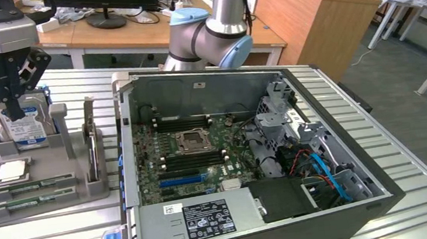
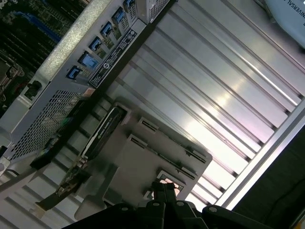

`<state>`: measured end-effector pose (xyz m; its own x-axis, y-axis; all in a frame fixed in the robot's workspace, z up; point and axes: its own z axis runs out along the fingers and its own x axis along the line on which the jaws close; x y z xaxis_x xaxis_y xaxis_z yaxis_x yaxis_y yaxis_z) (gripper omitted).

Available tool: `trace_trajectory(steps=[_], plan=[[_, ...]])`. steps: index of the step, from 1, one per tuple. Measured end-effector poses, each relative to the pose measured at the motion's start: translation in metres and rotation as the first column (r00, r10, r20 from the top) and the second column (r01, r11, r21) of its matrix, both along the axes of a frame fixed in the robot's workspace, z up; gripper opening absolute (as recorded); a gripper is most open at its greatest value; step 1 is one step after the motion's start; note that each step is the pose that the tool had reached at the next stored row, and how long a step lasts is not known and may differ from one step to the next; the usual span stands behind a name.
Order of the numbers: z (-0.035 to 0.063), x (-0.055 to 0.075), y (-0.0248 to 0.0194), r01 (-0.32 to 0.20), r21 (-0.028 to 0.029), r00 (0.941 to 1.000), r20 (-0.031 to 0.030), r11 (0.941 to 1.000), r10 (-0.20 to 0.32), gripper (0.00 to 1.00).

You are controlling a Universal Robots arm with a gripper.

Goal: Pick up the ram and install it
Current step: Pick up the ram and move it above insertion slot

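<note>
The ram (image 1: pixel 30 186) looks light, stiff and fragile, lying flat in the holder (image 1: pixel 87 190); its long edges suit gripping. The fingers (image 1: pixel 15 107) hang clenched by the drive (image 1: pixel 30 130).

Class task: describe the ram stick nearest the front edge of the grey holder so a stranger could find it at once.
Beside the open computer case, on the exterior view's left, stands a grey holder. Two thin green sticks lie along its front, and the ram is the one nearest the edge. Unlike the square silver processor chip and the upright hard drive behind, it is long and narrow.
</note>
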<state>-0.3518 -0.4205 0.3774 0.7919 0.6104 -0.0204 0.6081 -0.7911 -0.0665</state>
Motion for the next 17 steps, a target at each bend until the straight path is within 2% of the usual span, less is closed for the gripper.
trace_trajectory(steps=[6,10,14,17], plan=[[0.0,0.0,0.0,0.002,0.0,1.0,0.0,1.0,-0.002,0.1],[-0.0001,0.0,0.0,0.059,-0.0001,0.9982,0.0001,0.9982,-0.059,0.1],[-0.0004,0.0,0.0,0.131,-0.0001,0.9914,0.0001,0.9914,-0.131,0.1],[-0.0005,0.0,0.0,0.185,0.0,0.9828,0.0001,0.9828,-0.185,0.1]])
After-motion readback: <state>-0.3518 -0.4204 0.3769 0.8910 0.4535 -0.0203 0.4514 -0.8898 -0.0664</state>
